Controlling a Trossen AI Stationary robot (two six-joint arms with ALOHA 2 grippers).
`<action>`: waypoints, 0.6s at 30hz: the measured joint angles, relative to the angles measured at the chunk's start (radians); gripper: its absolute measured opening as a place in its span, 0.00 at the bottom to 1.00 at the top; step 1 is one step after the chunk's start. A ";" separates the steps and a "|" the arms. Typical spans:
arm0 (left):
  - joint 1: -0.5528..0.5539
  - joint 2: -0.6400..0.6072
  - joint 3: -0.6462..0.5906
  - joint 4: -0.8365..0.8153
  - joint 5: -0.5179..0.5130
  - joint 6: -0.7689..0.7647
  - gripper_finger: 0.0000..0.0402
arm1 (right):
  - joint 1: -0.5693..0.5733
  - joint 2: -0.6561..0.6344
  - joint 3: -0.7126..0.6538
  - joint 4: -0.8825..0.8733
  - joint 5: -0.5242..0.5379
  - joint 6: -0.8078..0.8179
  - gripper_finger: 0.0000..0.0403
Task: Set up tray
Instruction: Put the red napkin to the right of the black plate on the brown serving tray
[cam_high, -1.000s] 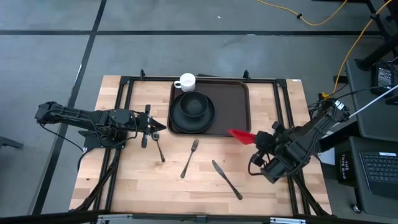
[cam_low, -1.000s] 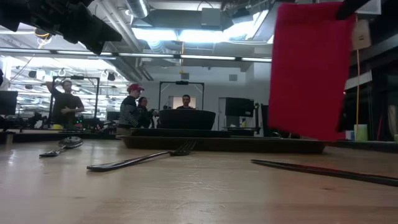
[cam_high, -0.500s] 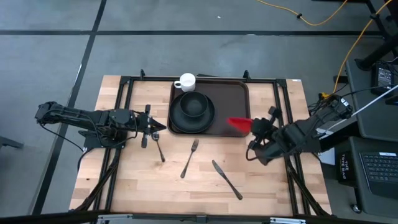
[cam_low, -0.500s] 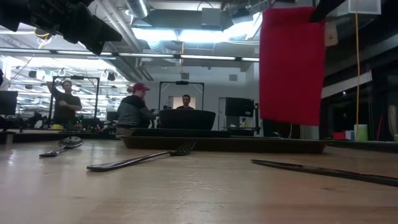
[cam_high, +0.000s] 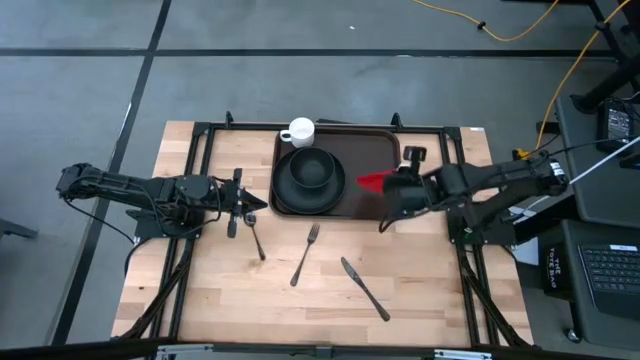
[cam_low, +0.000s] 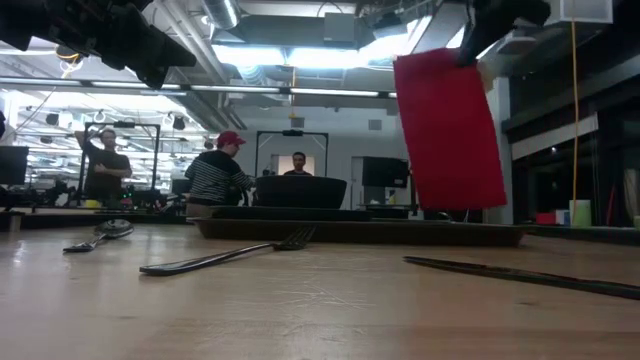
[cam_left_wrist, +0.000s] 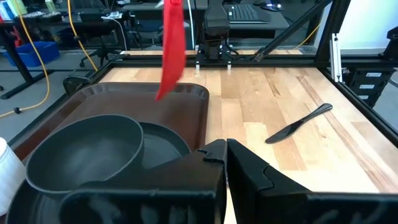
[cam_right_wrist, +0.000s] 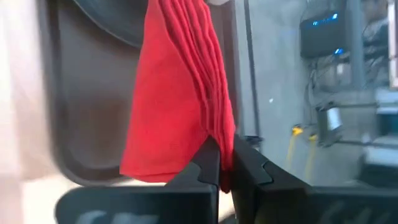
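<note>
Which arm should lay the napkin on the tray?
Right. The right gripper is shut on the red napkin, hanging over the tray. The left gripper sits shut and empty by the spoon.

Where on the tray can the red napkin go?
The tray's right half is bare brown, between the black plate with its bowl and the right rim. The right hand hangs the red napkin above it. The left half is crowded, with the white cup at its corner.
</note>
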 joint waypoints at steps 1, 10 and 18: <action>0.000 0.000 0.000 0.000 0.000 0.000 0.02 | -0.017 0.000 0.000 0.008 -0.001 -0.056 0.04; 0.000 0.000 0.000 0.000 0.000 0.001 0.02 | -0.173 0.000 0.000 0.149 -0.097 -0.381 0.04; 0.000 0.000 0.000 0.000 0.000 0.002 0.02 | -0.297 0.000 0.000 0.215 -0.120 -0.595 0.04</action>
